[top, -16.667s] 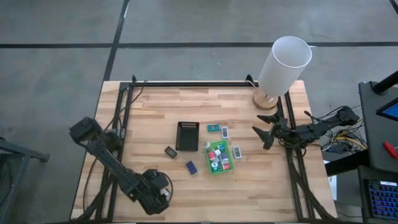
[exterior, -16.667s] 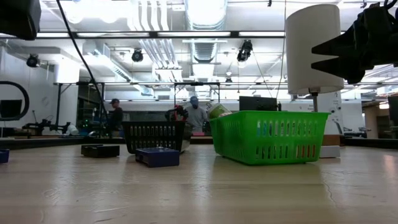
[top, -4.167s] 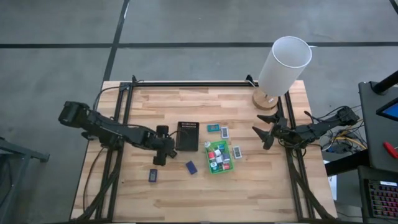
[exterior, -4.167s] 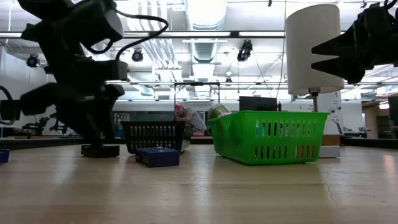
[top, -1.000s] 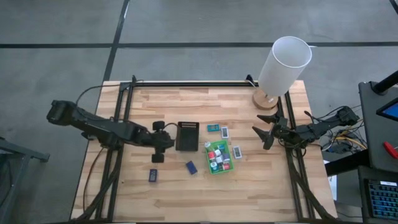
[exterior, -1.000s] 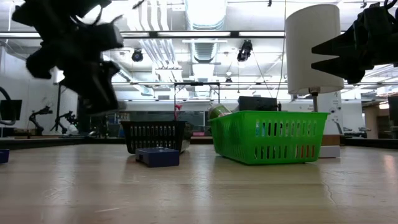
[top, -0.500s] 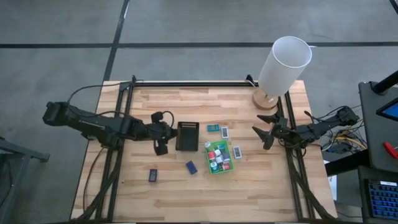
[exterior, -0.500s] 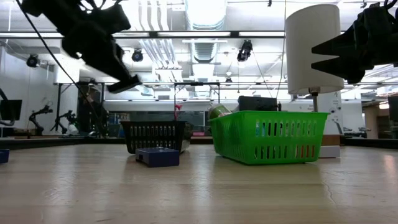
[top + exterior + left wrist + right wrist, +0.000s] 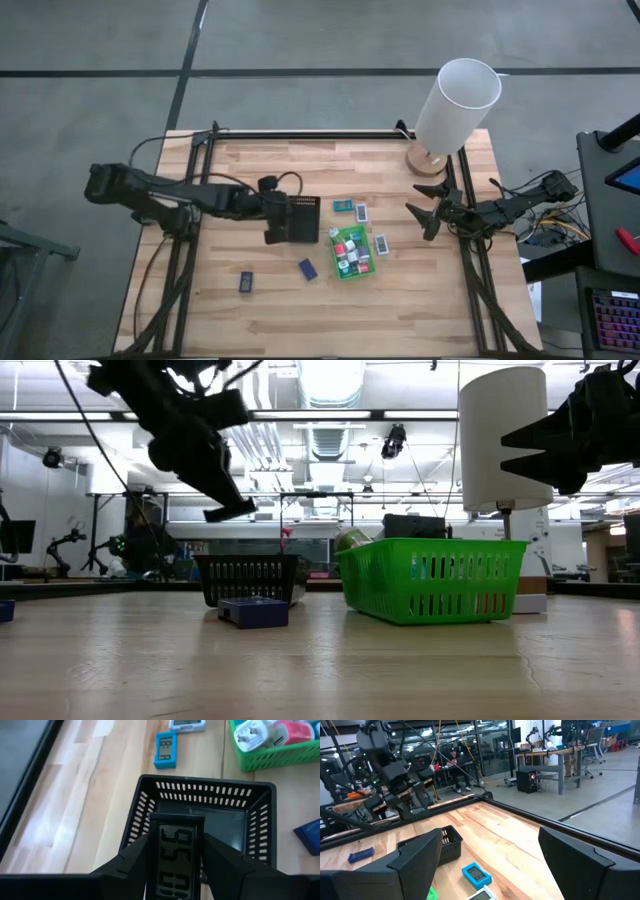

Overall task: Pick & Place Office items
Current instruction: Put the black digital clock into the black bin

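L gripper, centre-left of high view, clamped on black digital clock, raised over black tray. R gripper mid-right, jaws wide apart, holding nothing.

High view: straight down from far above, taking in the whole worktop. Low view: level with the surface, facing across into the room, close to the green tray and black tray. Left wrist view: steeply down, very near the black tray. Right wrist view: low, across the wood toward the room. Black tray shared by all four.
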Tool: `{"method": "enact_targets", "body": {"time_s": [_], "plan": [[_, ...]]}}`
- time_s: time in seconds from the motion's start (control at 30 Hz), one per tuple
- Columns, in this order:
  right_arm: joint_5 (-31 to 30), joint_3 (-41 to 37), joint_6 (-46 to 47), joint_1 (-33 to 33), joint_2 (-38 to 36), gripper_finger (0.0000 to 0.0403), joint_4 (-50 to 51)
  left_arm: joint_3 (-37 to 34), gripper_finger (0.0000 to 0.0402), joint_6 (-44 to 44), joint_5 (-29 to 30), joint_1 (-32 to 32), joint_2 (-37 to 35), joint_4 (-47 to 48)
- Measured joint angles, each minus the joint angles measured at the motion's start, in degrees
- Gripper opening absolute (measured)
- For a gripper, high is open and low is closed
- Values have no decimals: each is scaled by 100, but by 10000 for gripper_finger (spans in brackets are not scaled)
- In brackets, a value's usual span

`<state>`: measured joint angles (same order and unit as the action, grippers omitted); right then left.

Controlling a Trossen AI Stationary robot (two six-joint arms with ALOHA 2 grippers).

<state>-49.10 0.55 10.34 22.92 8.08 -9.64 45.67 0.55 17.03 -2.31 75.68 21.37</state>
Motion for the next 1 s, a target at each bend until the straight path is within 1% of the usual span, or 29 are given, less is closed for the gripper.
{"method": "enact_targets", "body": {"time_s": [0.2,0.3,0.43,0.63,0.87,1.0], "plan": [[-2,1,1,0,-4,327,1,348,164,-225,-211,65,586,-16],[-2,0,1,-2,-4,327,-1,572,164,-231,-451,78,824,-54],[-2,-1,0,-2,-4,327,1,778,164,-231,-539,81,1131,-58],[-2,0,1,-1,-4,327,0,805,164,-192,-622,81,1528,-77],[-2,1,0,0,-4,327,0,805,165,-162,-1086,90,1860,-240],[-2,1,1,0,-4,327,1,805,168,-25,-1326,98,1921,-250]]}}
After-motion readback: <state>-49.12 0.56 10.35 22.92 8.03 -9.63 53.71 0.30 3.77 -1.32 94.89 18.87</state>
